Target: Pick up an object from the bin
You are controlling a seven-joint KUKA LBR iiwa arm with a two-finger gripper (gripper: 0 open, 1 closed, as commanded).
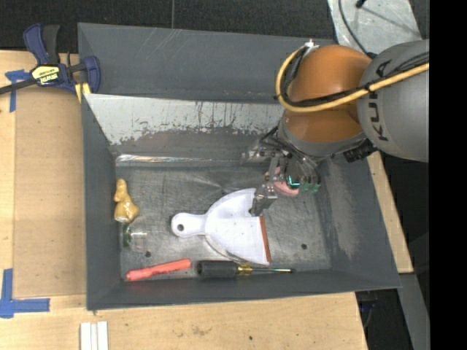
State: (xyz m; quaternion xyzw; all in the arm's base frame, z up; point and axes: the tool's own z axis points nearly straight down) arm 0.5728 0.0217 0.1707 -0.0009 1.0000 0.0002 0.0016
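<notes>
Claw hovers by rim of white dustpan, whether spread or pinching I cannot tell.

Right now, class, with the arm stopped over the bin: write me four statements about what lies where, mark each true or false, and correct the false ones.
1. The gripper is above the far right edge of the white scoop. True.
2. The screwdriver lies on top of the scoop. False: it lies on the floor of the bin, along the near wall, beside the scoop.
3. A yellow figure lies near the bin's left wall. True.
4. The red tool lies right of the screwdriver. False: it lies to the screwdriver's left.
</notes>
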